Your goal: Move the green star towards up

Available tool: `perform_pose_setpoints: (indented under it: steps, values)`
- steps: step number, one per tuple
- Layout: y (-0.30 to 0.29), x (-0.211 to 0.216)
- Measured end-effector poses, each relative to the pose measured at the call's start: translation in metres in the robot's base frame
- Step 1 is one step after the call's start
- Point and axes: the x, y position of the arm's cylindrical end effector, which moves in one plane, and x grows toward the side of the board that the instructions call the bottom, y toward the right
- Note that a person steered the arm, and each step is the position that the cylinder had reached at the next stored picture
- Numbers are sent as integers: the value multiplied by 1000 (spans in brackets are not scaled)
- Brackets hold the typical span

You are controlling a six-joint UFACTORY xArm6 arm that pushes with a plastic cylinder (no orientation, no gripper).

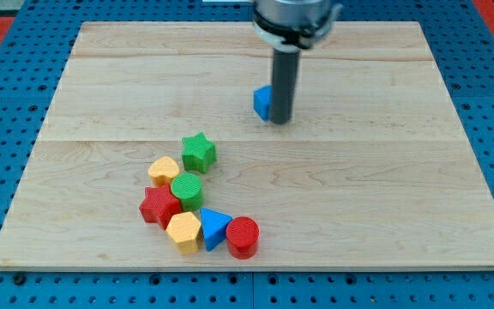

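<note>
A pale wooden board [384, 197] with faint grain lies on a blue pegboard surface [7, 51]. Blocks: green star [198, 152], yellow heart [164, 170], green cylinder [187, 190], red star [159, 207], yellow hexagon [183, 231], blue triangle [213, 228], red cylinder [242, 237], blue block [262, 102]. The rod [283, 81] is dark grey.

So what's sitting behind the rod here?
A blue block, shape unclear, shows at the view's left of my tip. The rod covers its right part. The green star lies apart, lower left.
</note>
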Motion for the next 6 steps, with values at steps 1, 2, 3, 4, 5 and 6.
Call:
perform_pose_setpoints:
  steps: [1, 2, 3, 4, 5, 6]
  values:
    - [6, -1]
    - [13, 53]
    - [-6, 105]
    - [-72, 112]
    - [-152, 76]
    - [-185, 38]
